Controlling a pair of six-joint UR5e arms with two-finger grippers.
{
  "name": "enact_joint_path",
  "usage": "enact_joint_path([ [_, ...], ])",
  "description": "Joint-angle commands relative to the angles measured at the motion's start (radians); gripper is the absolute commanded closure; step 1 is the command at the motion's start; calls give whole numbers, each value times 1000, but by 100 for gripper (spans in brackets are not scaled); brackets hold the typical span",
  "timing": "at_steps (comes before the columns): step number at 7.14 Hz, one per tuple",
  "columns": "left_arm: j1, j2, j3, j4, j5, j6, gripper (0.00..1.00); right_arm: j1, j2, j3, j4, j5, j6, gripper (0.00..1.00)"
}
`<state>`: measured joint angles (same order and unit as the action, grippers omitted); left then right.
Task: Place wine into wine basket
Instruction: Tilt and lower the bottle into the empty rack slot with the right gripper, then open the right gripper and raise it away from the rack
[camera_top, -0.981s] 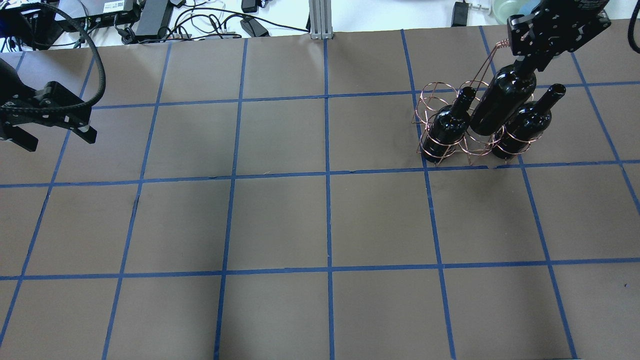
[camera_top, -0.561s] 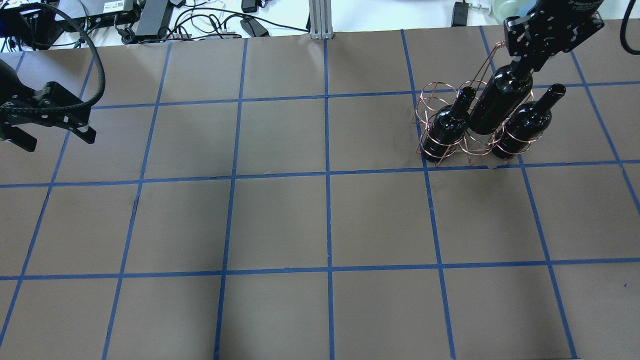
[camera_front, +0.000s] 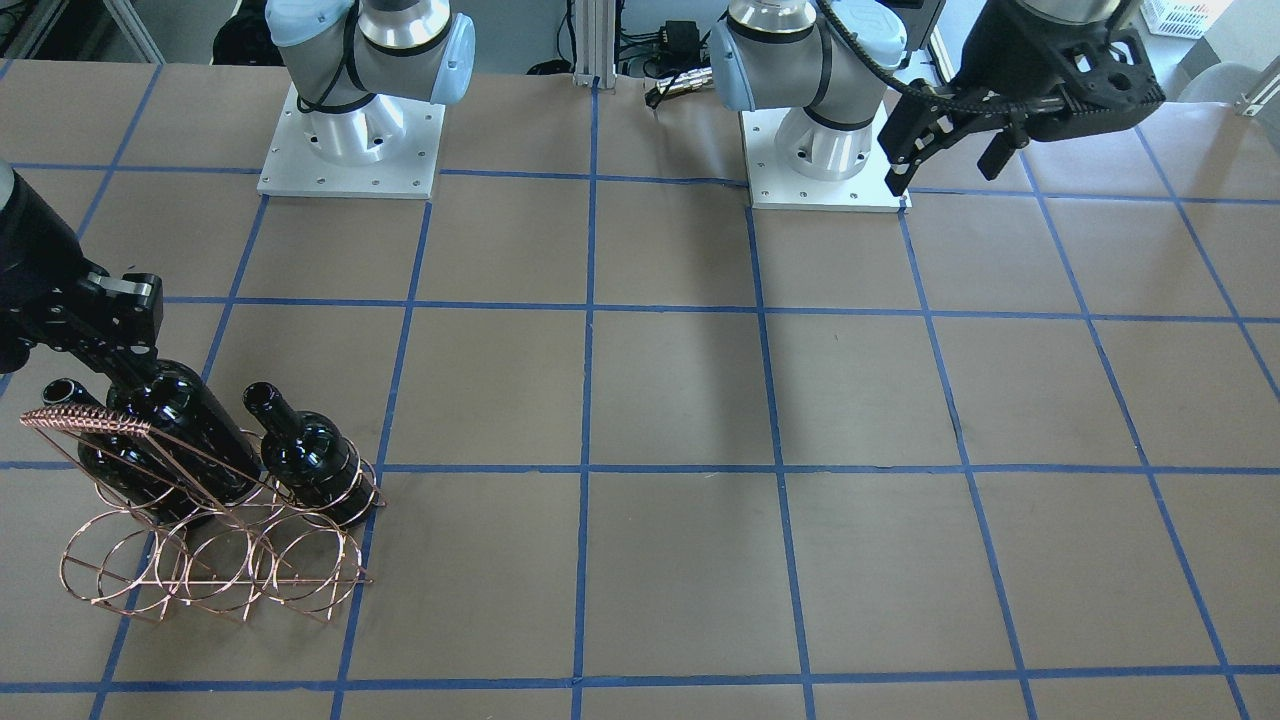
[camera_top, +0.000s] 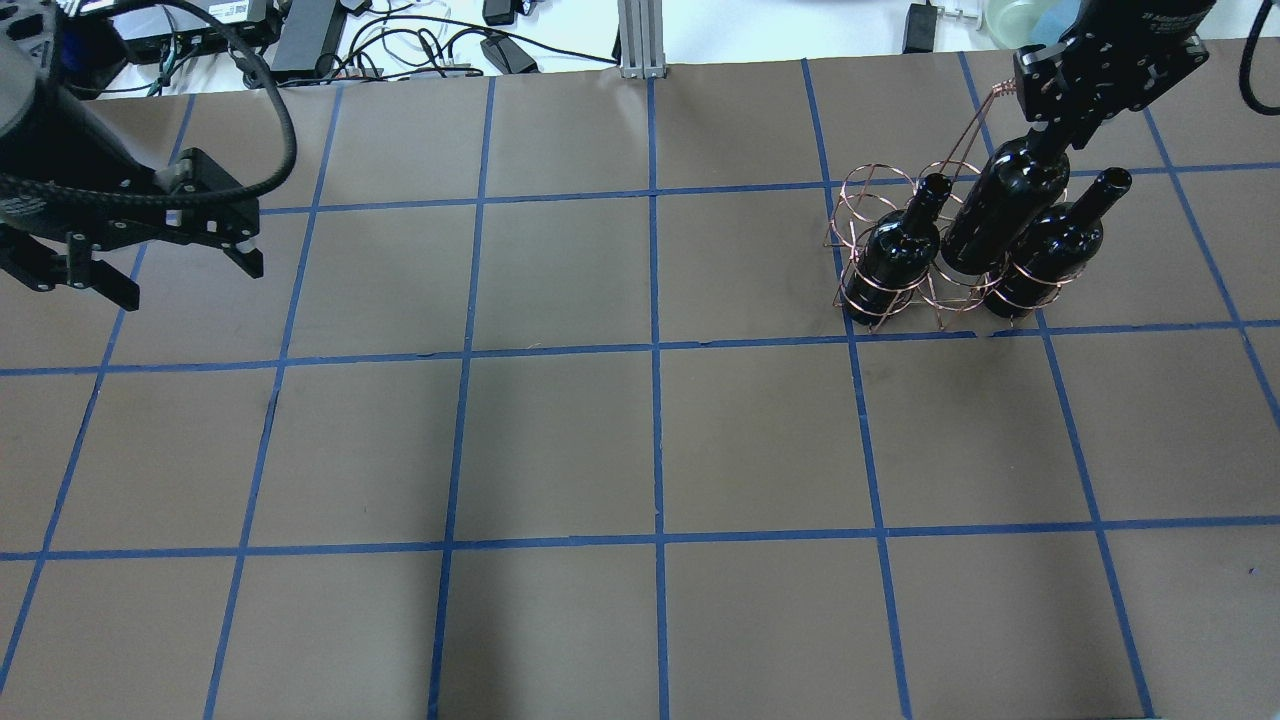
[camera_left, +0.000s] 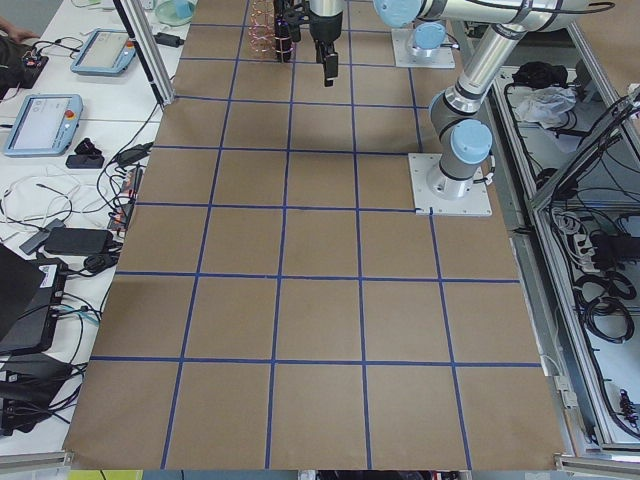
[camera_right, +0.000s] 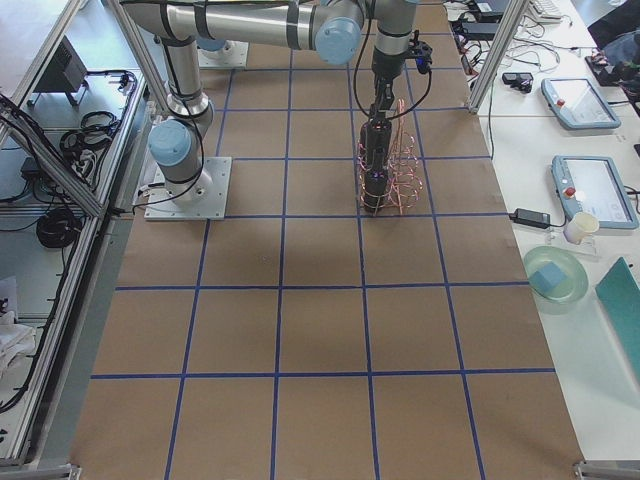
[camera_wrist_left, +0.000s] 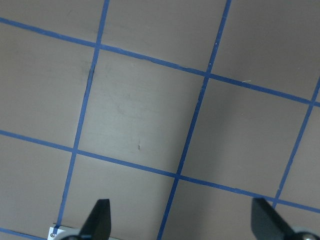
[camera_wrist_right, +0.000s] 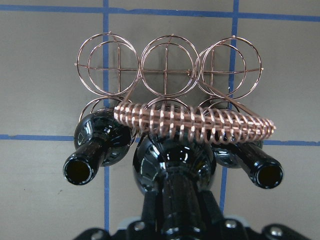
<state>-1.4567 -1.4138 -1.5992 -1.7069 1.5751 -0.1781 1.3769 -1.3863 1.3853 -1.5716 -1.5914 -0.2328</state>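
Observation:
The copper wire wine basket (camera_top: 872, 188) stands at the table's far right; it also shows in the front-facing view (camera_front: 200, 575) and the right wrist view (camera_wrist_right: 200, 120). Two black wine bottles (camera_top: 893, 252) (camera_top: 1048, 250) rest slanted in its outer rings. My right gripper (camera_top: 1045, 140) is shut on the neck of a third bottle (camera_top: 1000, 215), which sits slanted in the middle ring between them (camera_front: 190, 430). My left gripper (camera_top: 185, 280) is open and empty above the table's far left (camera_front: 940, 175).
Cables, power bricks and a metal post (camera_top: 640, 40) lie beyond the table's far edge. The two arm bases (camera_front: 350, 130) (camera_front: 820, 140) stand at the robot's side. Blue tape lines grid the brown table (camera_top: 560, 440).
My right gripper has sunk a little with the middle bottle, pushing it deeper into the rack. My left arm has swung inward, to the right in the overhead view, still open.

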Motion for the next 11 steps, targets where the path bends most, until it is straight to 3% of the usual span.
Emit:
enact_joint_path([
  [1, -57, -22, 18, 6, 32, -87, 1, -1, 7, 36, -24, 1, -17, 100],
  [6, -63, -79, 77, 32, 43, 61, 1, -1, 9, 115, -113, -5, -54, 98],
  [7, -60, -82, 79, 70, 17, 81, 0, -1, 7, 115, -113, -7, -52, 80],
  [8, -62, -83, 81, 69, 8, 81, 0, -1, 3, 115, -111, -15, -51, 34],
  [9, -63, -77, 82, 63, 20, 80, 0, 1, -20, 112, -104, -15, -40, 0],
  [11, -63, -76, 70, 64, 8, 81, 0, 2, -123, 98, -96, -1, -40, 0],
])
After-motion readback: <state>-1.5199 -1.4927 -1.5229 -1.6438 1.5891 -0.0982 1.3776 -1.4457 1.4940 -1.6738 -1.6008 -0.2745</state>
